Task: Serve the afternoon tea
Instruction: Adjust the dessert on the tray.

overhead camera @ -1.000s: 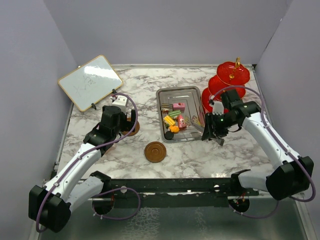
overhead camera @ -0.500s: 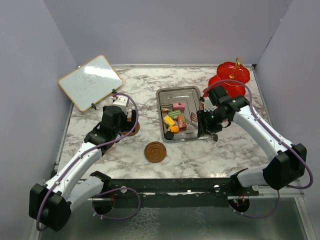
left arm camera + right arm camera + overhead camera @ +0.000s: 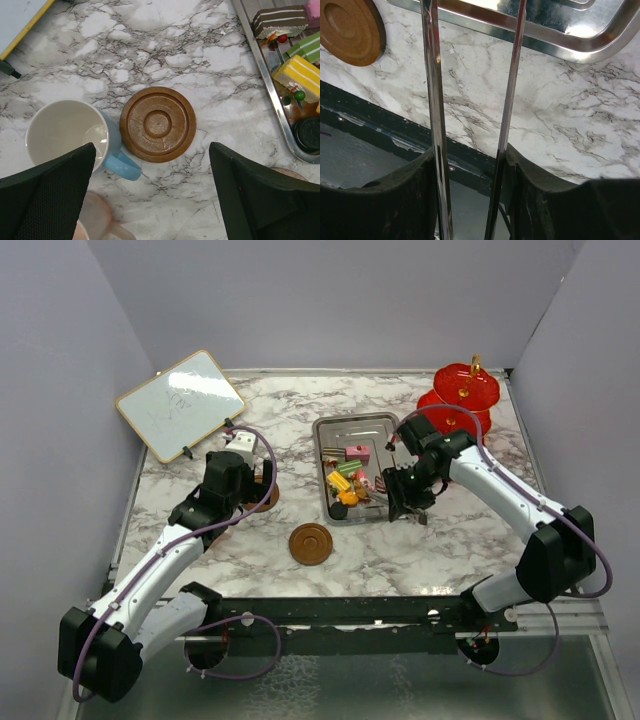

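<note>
The marble table (image 3: 450,540) carries a wood-framed whiteboard (image 3: 180,403) propped at the far left and a steel tray (image 3: 345,432) in the middle. The red three-tier stand (image 3: 466,388) rises at the far right corner, its tiers apparently bare. The right gripper (image 3: 470,155) reaches over the tray's near right corner, its fingers pressed against the two arms of a pair of steel tongs (image 3: 432,75) that point toward the tray. The left gripper (image 3: 152,147) hovers with its jaws spread wide and gripping nothing, straddling one brown saucer (image 3: 157,124). A second saucer (image 3: 310,543) lies nearer the front edge. The blue cup (image 3: 70,132) stands touching the first saucer, with the pink cup (image 3: 95,220) just beside it. The cake pieces (image 3: 350,480) all sit in the tray, among them a yellow slice (image 3: 299,75) and a black round (image 3: 307,134).
</note>
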